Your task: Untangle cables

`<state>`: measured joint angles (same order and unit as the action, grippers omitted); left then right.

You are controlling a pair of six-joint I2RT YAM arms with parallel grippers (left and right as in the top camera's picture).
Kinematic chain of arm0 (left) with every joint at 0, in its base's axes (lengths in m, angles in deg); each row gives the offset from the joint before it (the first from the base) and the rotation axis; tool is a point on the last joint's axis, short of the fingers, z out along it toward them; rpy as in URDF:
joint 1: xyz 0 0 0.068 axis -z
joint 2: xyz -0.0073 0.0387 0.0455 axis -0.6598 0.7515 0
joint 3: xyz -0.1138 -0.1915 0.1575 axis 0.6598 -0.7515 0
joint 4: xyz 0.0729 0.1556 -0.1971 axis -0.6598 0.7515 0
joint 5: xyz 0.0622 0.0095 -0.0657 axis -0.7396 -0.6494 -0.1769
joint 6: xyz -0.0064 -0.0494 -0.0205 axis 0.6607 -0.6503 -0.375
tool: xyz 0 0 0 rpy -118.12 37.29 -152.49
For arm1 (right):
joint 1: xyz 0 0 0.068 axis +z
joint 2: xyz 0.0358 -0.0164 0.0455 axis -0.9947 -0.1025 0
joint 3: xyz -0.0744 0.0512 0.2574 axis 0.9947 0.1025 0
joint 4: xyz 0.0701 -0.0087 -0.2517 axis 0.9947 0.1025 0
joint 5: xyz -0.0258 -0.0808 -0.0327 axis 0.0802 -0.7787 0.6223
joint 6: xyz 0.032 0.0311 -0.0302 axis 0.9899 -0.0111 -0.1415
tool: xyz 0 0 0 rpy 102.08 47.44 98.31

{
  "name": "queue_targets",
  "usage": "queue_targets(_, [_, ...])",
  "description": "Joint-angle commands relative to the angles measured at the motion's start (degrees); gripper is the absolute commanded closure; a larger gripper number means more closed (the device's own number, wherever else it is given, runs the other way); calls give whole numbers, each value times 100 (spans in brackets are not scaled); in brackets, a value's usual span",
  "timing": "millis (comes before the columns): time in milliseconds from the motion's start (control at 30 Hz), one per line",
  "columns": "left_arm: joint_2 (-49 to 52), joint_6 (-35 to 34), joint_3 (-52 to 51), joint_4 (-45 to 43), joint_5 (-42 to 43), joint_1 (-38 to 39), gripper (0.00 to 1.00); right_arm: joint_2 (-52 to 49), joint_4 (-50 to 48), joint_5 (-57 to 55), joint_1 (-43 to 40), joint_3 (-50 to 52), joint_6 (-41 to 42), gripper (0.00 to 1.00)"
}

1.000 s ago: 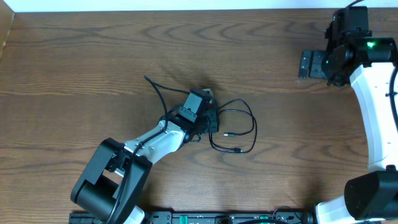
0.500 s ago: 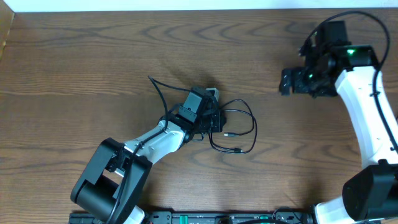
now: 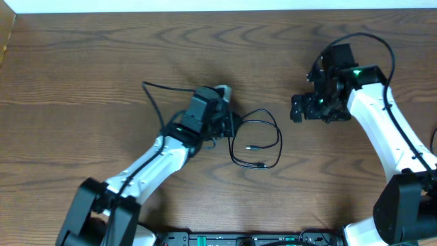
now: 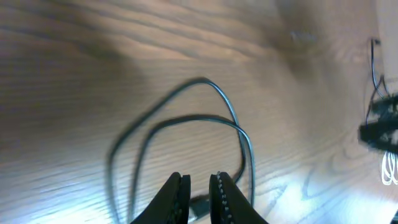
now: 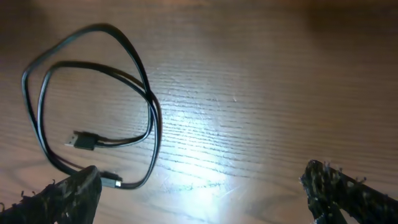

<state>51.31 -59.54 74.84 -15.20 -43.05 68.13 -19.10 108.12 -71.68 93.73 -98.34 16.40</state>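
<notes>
The black cable [image 3: 278,140] lies in a loose double loop at mid-table, both plug ends [image 5: 84,140] inside it on the wood. My left gripper [image 3: 227,123] sits at the loop's left edge. In the left wrist view its jaws [image 4: 200,183] stand almost together with a dark piece of that cable [image 4: 239,134] on the table beyond them. A small pale thing [image 3: 222,89] pokes out beside the left wrist; I cannot tell if it is the white cable. My right gripper [image 3: 300,109] hovers just right of the loop, wide open and empty [image 5: 208,199].
A thin black wire [image 3: 151,96] arcs out from the left wrist toward the far left. Bare brown wood table [image 3: 102,55] lies all around. The right arm's white links [image 3: 382,130] slant across the right side.
The right arm swung left and now hangs close to the cable loop. The left gripper shifted slightly away, its arm straightening; the loop hardly moved.
</notes>
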Motion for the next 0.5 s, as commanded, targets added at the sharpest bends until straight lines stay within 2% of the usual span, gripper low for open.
queue_targets(0, [-247, 168, -33, 304, 52, -367, 83, -4, -225, 280, 127, 334, 129, 1])
queue_targets(200, [-428, 210, -33, 723, 59, -787, 83, -4, -743, 621, 330, 793, 238, 1])
queue_targets(467, [-476, 544, -33, 734, 754, -831, 83, -4, -1307, 691, 470, 1235, 472, 1])
